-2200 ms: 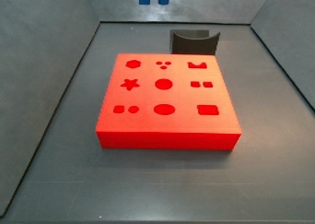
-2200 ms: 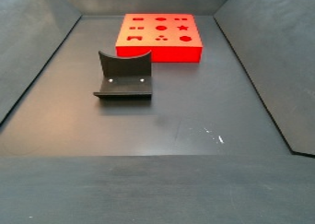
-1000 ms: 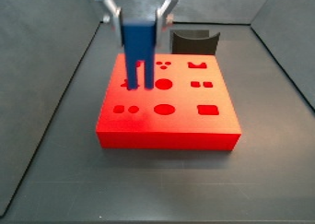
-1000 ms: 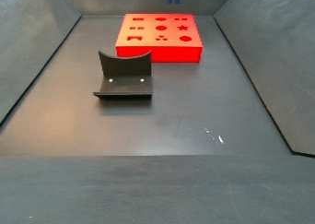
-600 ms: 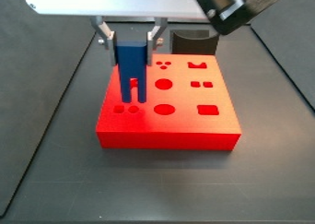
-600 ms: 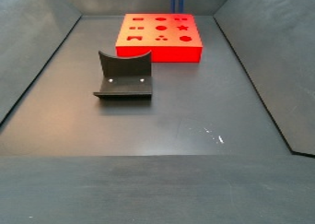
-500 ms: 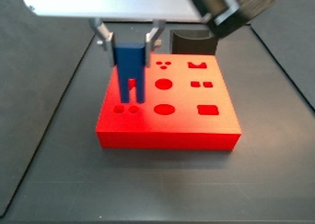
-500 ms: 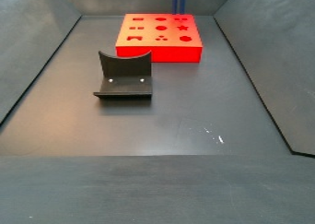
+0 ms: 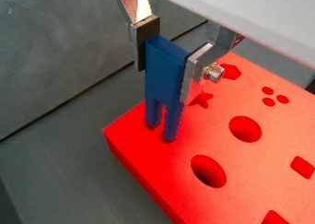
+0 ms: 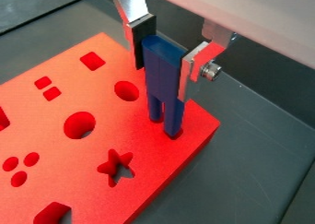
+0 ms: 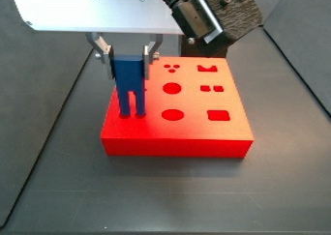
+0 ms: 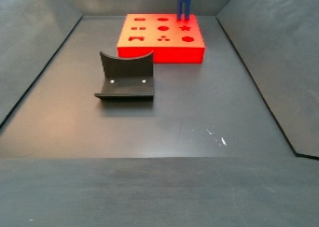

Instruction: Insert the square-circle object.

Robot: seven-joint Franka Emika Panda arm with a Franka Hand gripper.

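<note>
Lowered, the gripper (image 11: 127,53) — jaws clamping the square-circle object (image 11: 128,82) — has prongs touching the red board (image 11: 195,123) (front-left corner).

blue square-circle object (image 11: 128,80), silver gripper (image 11: 124,55), red block (image 11: 195,123)

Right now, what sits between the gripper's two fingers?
In both wrist views, the gripper holds the square-circle object between its fingers, prongs down at the red block.
</note>
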